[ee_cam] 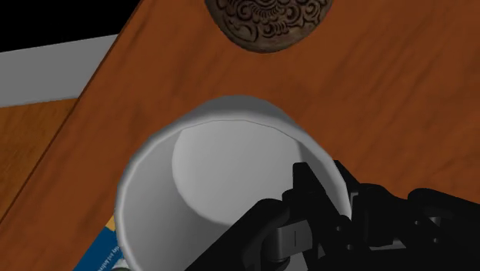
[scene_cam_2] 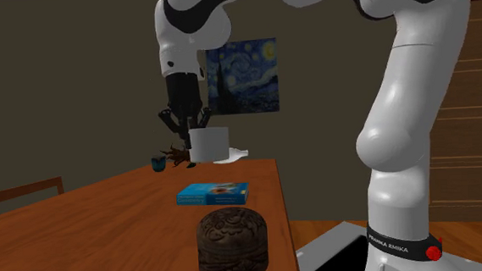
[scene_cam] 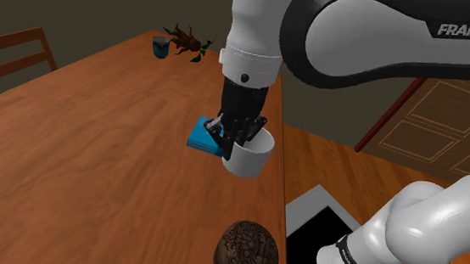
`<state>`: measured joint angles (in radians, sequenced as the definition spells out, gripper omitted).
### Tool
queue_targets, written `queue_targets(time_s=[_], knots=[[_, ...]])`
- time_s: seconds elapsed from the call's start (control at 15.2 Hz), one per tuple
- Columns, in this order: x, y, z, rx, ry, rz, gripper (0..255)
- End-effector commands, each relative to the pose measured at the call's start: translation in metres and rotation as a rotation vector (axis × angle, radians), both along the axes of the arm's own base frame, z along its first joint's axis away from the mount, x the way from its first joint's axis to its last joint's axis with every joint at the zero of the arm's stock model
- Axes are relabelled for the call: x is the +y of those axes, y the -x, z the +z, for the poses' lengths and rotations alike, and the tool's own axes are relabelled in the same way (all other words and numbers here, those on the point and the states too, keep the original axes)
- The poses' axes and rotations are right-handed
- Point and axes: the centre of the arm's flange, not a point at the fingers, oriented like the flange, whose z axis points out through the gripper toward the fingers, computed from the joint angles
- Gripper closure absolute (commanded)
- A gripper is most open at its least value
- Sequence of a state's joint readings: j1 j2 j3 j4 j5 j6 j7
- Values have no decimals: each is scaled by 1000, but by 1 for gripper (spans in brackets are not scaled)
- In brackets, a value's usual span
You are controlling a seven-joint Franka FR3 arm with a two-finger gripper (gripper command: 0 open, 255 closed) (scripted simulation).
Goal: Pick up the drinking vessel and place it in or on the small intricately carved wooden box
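Observation:
My black gripper (scene_cam: 240,138) is shut on the rim of a white mug (scene_cam: 250,157) and holds it in the air above the wooden table (scene_cam: 78,167). The mug (scene_cam_2: 210,143) hangs upright, well clear of the tabletop. Looking down the hand, I see the mug's open mouth (ee_cam: 208,173) with a finger (ee_cam: 308,208) clasped over its wall. The round, dark, carved box (scene_cam: 247,252) stands near the table's front edge, closer to the stand than the mug. That box (scene_cam_2: 231,244) sits in front of a blue book; in the wrist view the box (ee_cam: 269,21) lies beyond the mug.
A blue book (scene_cam_2: 213,192) lies flat on the table under the mug's height. At the far end stand a small blue pot (scene_cam: 159,47) and a dark brown plant-like object (scene_cam: 185,40). A wooden chair (scene_cam: 13,56) stands at the shoulder view's left. The table edge (scene_cam: 283,156) runs close beside the mug.

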<state>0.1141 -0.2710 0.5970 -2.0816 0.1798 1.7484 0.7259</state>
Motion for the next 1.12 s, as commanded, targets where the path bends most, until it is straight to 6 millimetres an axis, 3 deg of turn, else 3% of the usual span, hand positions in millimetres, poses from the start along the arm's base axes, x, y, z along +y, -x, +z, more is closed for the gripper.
queue_targets(time_s=[0.0, 0.59, 1.06], knots=[[5, 26, 0, 0, 0, -1, 255], [36, 142, 6, 0, 0, -1, 255], [36, 142, -31, 0, 0, -1, 255]])
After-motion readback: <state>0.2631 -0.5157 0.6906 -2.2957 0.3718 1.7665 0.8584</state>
